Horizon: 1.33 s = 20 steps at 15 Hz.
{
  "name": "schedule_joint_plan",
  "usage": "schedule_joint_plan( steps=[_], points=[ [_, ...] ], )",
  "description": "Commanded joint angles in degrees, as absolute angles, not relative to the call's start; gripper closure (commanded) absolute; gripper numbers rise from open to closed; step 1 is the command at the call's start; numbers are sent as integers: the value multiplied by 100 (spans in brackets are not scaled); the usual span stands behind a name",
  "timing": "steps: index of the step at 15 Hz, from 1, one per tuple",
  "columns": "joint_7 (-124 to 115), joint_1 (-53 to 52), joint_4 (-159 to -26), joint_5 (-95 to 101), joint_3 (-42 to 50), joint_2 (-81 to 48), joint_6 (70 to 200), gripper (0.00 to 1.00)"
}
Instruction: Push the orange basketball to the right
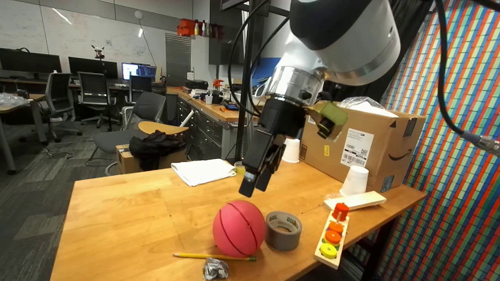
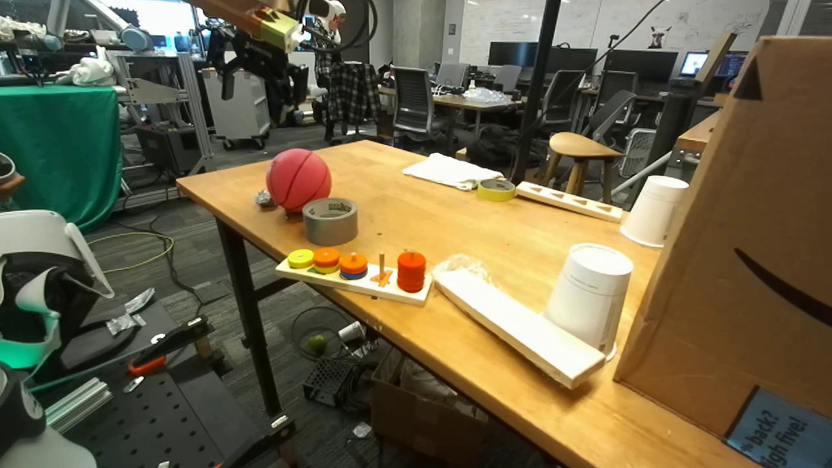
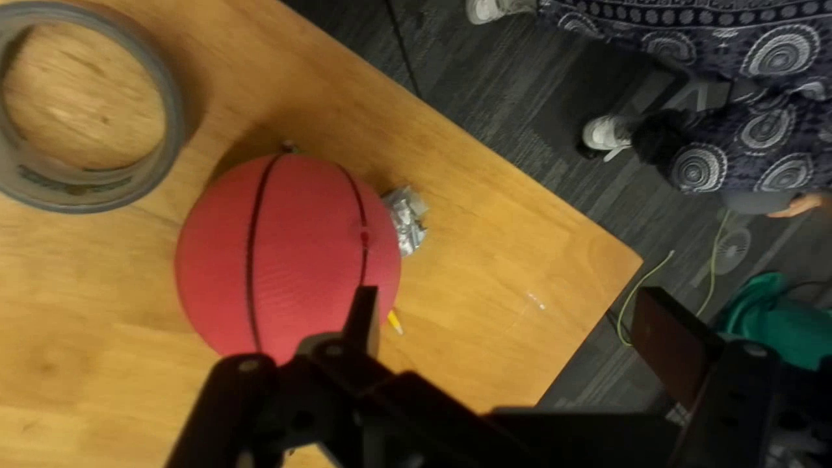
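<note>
The orange basketball, a pinkish-red ball with thin dark seams, rests on the wooden table in both exterior views (image 1: 239, 228) (image 2: 299, 179). It also shows large in the wrist view (image 3: 286, 253), left of the jaws. My gripper (image 1: 254, 189) is open and empty, held above the table. In an exterior view it hangs high above the ball (image 2: 257, 97), with a gap between them. In the wrist view the fingers (image 3: 507, 299) are wide apart; one fingertip overlaps the ball's lower right edge in the picture, and nothing lies between them.
A grey tape roll (image 1: 283, 240) stands close beside the ball. A pencil (image 1: 195, 256) and crumpled foil (image 1: 215, 269) lie near it. A ring-stacking board (image 1: 332, 238), wooden bar (image 1: 355, 201), paper cups (image 1: 356, 179), cardboard box (image 1: 398, 156) and white cloth (image 1: 203, 171) are also on the table.
</note>
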<state>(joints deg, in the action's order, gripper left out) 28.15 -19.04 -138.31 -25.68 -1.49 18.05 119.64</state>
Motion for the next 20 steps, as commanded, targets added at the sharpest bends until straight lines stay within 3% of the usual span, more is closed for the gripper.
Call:
schedule_joint_plan(
  steps=[1, 13, 20],
  points=[
    [3195, -1988, -13762, -3055, -348, 1548, 11804, 0],
    [4004, -2200, -14332, -3143, -1198, 1215, 13276, 0],
    [3884, -2014, -14119, -2725, -1216, 587, 13218, 0]
  ],
)
